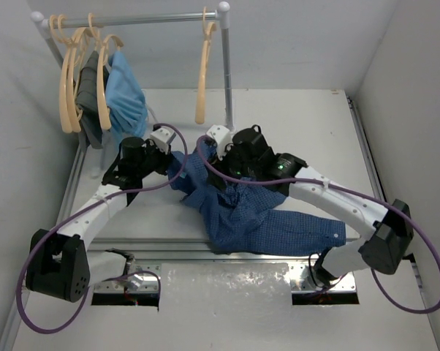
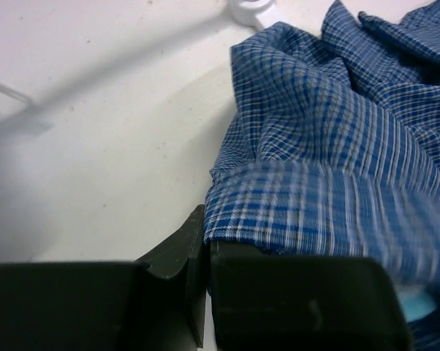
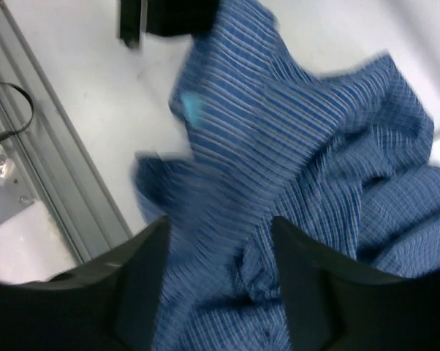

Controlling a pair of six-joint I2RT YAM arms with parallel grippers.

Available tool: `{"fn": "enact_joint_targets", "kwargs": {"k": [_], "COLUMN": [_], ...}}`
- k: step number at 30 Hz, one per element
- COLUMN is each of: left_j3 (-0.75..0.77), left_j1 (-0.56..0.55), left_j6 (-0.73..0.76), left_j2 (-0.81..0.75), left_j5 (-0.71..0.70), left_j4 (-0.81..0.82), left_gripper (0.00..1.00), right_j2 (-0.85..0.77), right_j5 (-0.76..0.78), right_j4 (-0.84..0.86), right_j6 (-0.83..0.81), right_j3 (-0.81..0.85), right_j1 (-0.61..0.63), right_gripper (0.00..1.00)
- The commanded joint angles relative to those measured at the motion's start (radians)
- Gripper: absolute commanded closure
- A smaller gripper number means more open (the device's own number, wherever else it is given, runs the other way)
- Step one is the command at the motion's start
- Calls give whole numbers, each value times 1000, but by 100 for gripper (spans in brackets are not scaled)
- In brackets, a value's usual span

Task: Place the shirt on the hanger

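Both arms are reaching inward over the white table (image 1: 300,124). The left gripper (image 2: 207,248) is clenching the far-left edge of the shirt (image 1: 264,219). The right gripper (image 3: 218,223) is standing released above its folds. The hanger (image 1: 202,80) is hanging from the far rail (image 1: 147,20).

White walls (image 1: 315,36) enclose a white table (image 1: 293,117) and metal rack (image 1: 226,66).

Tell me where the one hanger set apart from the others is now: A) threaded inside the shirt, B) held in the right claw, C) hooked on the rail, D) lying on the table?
C: the lone hanger hangs by its hook from the rail, apart from the shirt crumpled on the table.
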Motion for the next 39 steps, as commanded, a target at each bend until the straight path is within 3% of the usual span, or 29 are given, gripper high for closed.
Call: {"fn": "enact_joint_targets", "kwargs": {"k": [1, 2, 4, 7, 9, 12, 22, 27, 39], "left_j3": [25, 27, 45, 76, 89, 88, 94, 88, 92], "left_j1": [4, 2, -1, -13, -28, -44, -51, -53, -55], "left_j6": [13, 13, 10, 7, 8, 14, 20, 20, 20], "left_j2": [-7, -5, 7, 30, 44, 50, 55, 55, 38], "left_j5": [-51, -69, -89, -126, -147, -183, -201, -189, -164], "left_j4": [10, 10, -4, -33, -50, -52, -93, -96, -118], "left_gripper": [100, 100, 100, 100, 100, 100, 100, 100, 100], "right_j2": [-117, -129, -146, -113, -79, 25, 533, 639, 607], "right_j5": [-68, -65, -10, 111, 191, 367, 691, 760, 822], "right_j4": [92, 97, 97, 100, 110, 143, 448, 627, 641], "right_j6": [-6, -9, -20, -14, 5, -31, -354, -483, -500], "right_j3": [-41, -36, -9, 115, 243, 421, 970, 1028, 860], "right_j1": [-4, -4, -4, -6, -4, -6, -7, -9, -58], "right_gripper": [36, 31, 29, 25, 16, 11, 10, 17, 24]}}
